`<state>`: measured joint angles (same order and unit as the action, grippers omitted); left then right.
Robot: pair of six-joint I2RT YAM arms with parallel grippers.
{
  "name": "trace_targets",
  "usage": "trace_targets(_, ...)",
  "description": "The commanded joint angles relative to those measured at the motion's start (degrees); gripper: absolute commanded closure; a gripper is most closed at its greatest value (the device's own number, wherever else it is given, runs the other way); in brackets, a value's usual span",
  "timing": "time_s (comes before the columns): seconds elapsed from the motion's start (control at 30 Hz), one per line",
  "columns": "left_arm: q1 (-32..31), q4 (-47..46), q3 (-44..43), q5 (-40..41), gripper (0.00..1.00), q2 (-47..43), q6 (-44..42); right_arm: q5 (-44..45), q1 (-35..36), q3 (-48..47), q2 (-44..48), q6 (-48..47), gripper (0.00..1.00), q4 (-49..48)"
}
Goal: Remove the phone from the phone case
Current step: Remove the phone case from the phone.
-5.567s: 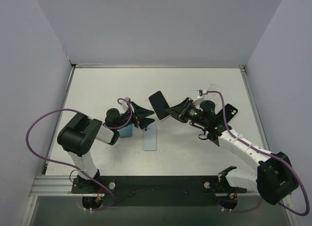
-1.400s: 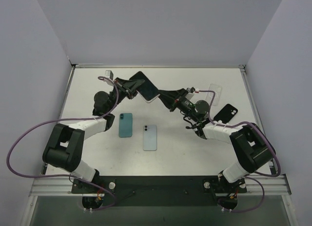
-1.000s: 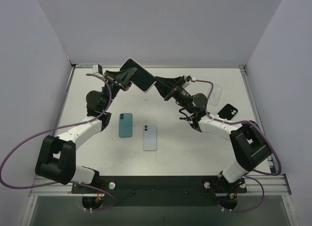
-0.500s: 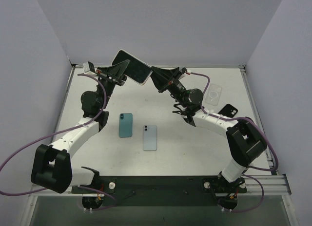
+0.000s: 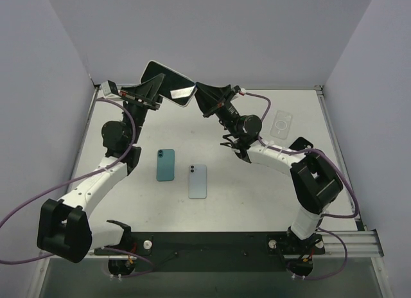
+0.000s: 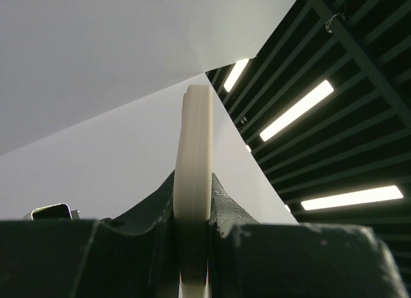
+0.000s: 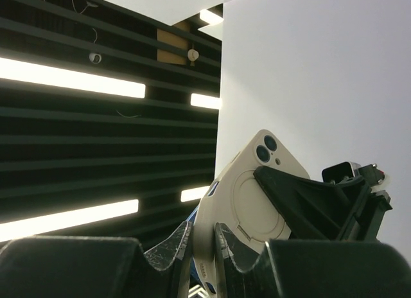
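now higher and further left than a second ago: my left gripper (image 5: 156, 92) and right gripper (image 5: 199, 97) both pinch the phone (image 5: 164, 81), well above the table (image 5: 244, 195); it sits inside its cream case (image 7: 247, 201), one edge just starting to come out

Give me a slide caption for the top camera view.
Left gripper and right gripper pinch opposite ends of a cream-cased phone, held above the table.

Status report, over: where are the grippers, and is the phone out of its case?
Left gripper and right gripper both shut on cased phone, opposite ends. Held high, off the table; phone not yet out. Nothing in the way.
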<state>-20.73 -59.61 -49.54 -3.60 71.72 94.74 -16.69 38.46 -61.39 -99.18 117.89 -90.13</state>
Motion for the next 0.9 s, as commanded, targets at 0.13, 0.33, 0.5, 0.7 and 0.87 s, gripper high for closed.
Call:
trace_targets(0.13, -5.2, -35.7, -7.7, -8.4, 1.0, -8.1, 7.7, -1.9, 1.0, 2.2, -5.3, 7.8, 1.0, -5.4)
trace_targets(0.33, -5.4, -26.3, -5.6, -10.0, 1.0, -9.2, 8.3, -13.5, -2.3, 5.9, -0.6, -4.7, 1.0, 11.5)
trace_targets(0.5, -5.4, -19.3, -6.2, -12.0, 1.0, -10.0, 7.6, -18.5, -3.4, 4.7, 9.5, -28.5, 1.0, 44.6)
trace_targets(0.7, -5.6, -15.4, -6.2, -13.3, 1.0, -9.0, 6.9, -18.6, -4.2, 0.8, 12.0, -44.2, 1.0, 64.2)
trace_targets(0.87, -6.9, -13.3, -6.8, -14.4, 1.0, -7.1, 6.7, -22.4, -5.3, -1.7, 9.7, -47.9, 0.94, 66.2)
